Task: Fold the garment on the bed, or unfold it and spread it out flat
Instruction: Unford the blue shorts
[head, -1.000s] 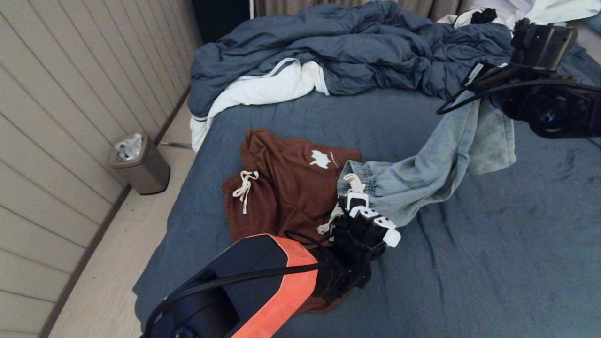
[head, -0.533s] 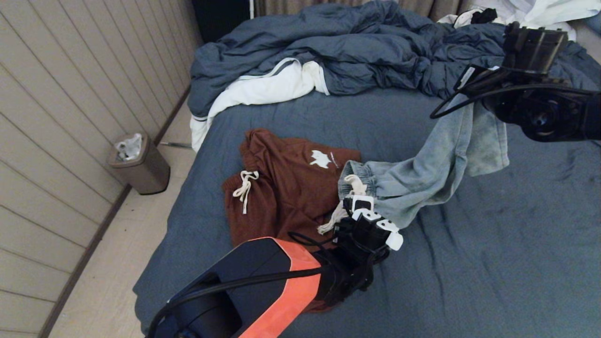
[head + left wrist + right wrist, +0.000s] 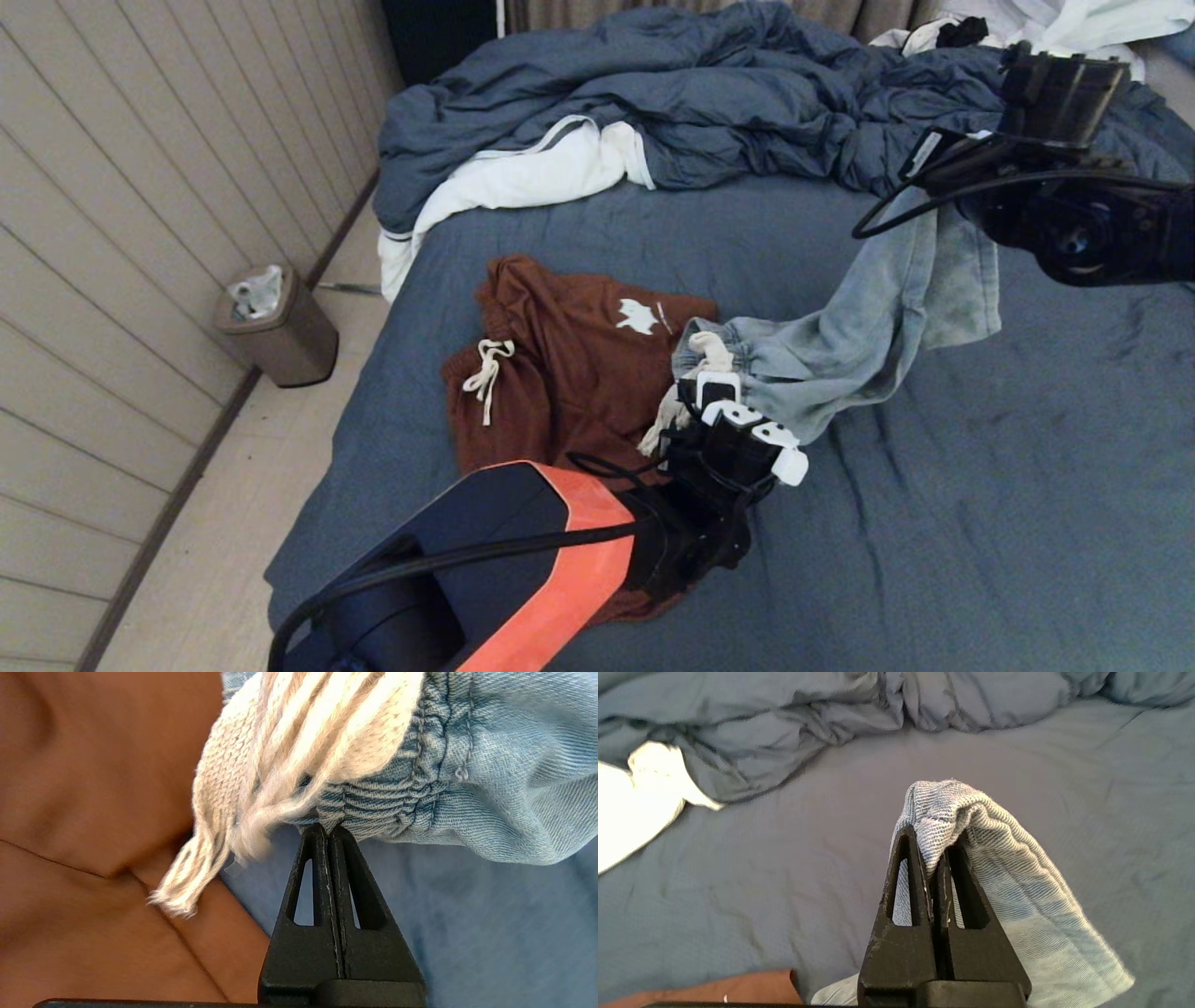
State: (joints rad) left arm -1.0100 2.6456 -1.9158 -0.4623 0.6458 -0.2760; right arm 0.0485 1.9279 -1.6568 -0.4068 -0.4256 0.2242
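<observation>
A pair of light-blue denim shorts [image 3: 868, 327] hangs stretched between my two grippers above the slate-blue bed sheet [image 3: 980, 523]. My left gripper [image 3: 707, 385] is shut on the shorts' gathered waistband [image 3: 387, 807], beside a white drawstring [image 3: 261, 788]. Over at the right, my right gripper [image 3: 931, 856] is shut on a fold of the shorts' hem [image 3: 952, 807] and holds it higher, near the duvet. In the head view the right fingertips are hidden by the arm [image 3: 1074, 224].
Rust-brown shorts [image 3: 569, 364] with a white logo and drawstring lie crumpled on the sheet left of the denim. The rumpled blue duvet [image 3: 700, 103] with white lining fills the bed's far end. A small bin [image 3: 280, 327] stands on the floor at left.
The right gripper has shifted slightly left with the hem, slackening the denim a little. The left gripper has edged right and up, still gripping the waistband.
</observation>
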